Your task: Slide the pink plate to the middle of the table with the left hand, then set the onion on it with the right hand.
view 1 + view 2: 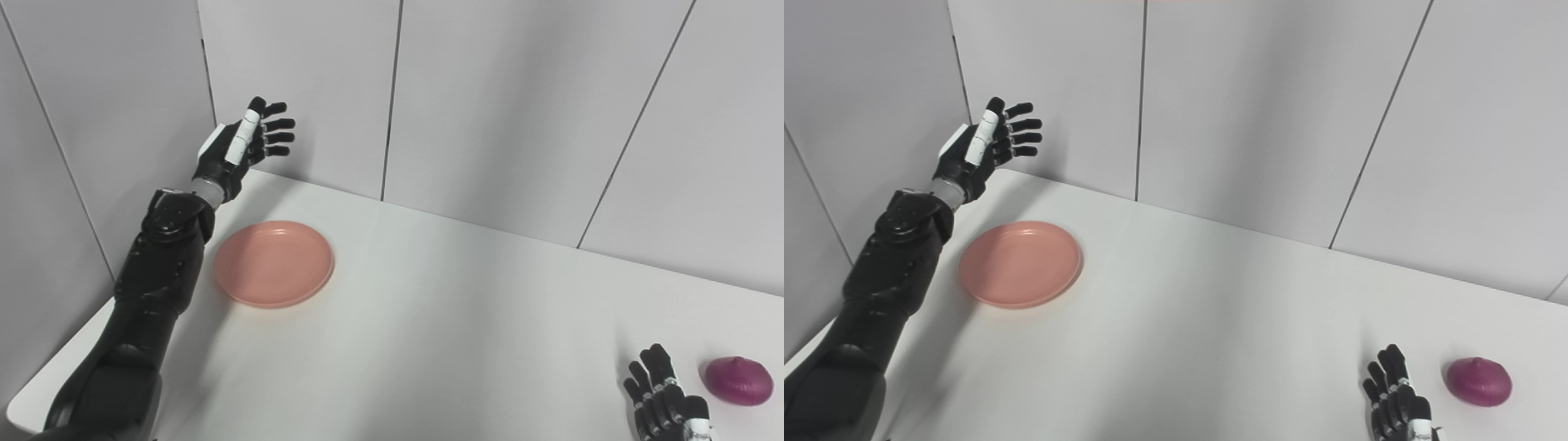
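The pink plate [273, 263] lies flat on the white table, towards its left side. My left hand [248, 146] is raised in the air behind and above the plate's far left edge, near the wall corner. It is open, fingers spread, holding nothing and clear of the plate. The purple onion [738, 380] rests on the table at the near right. My right hand [664, 398] sits low at the bottom edge just left of the onion, open with fingers apart, not touching it.
Grey wall panels [490, 110] stand close behind the table and along its left side. The table's near left corner [24, 404] shows beside my left arm. Bare white tabletop [465, 306] spreads between the plate and the onion.
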You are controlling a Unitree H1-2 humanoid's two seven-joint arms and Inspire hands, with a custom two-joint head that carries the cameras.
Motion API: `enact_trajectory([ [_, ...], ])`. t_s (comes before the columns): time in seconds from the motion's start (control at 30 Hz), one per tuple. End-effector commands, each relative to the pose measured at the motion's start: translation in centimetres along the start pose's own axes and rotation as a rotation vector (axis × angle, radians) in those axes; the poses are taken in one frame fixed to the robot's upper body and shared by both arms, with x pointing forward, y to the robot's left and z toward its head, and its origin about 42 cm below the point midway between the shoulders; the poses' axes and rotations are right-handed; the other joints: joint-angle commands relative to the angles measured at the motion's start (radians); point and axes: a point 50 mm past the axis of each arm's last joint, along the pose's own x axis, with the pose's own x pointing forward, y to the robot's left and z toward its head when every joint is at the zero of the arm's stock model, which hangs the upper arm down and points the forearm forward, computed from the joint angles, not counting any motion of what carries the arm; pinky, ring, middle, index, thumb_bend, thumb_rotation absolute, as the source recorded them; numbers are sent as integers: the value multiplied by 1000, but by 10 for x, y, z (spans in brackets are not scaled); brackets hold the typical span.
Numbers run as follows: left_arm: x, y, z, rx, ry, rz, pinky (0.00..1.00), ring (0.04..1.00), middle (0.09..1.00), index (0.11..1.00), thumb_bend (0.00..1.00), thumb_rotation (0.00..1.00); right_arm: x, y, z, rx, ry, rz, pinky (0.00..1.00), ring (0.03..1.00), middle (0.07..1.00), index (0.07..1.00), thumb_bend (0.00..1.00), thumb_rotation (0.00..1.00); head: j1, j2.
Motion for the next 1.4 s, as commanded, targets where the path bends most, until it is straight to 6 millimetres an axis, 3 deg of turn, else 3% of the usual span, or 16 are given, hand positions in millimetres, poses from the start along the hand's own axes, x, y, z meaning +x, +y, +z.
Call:
enact_trajectory([
  [0.0,23,21,57,32,-182,43,754,788,798,837,976,952,-41,-4,-57,61,170,-50,1000,1000,1000,1000,679,1000,3,1],
  [0.13,24,35,47,-59,-175,85,833,836,828,840,982,942,-42,-5,-57,64,171,-49,1000,1000,1000,1000,688,1000,4,3],
  [0.3,22,45,34,-97,-155,127,832,841,827,852,996,952,-43,-5,-57,70,174,-47,1000,1000,1000,1000,700,1000,5,6],
  [0.57,16,44,5,-130,-117,128,775,824,831,855,977,944,-43,-3,-57,65,176,-47,1000,1000,1000,1000,721,1000,-2,13],
  [0.97,6,35,-24,-146,-79,127,825,834,819,884,956,950,-45,0,-54,70,172,-48,1000,1000,1000,1000,755,1000,-8,27],
  [1.1,0,37,-31,-129,-66,130,847,839,822,894,915,979,-46,-1,-52,64,177,-44,1000,1000,1000,1000,763,1000,-7,35],
  [1.37,-10,44,-41,-155,-56,133,869,854,833,898,931,955,-48,-3,-50,70,180,-48,1000,1000,1000,1000,773,1000,-5,43],
])
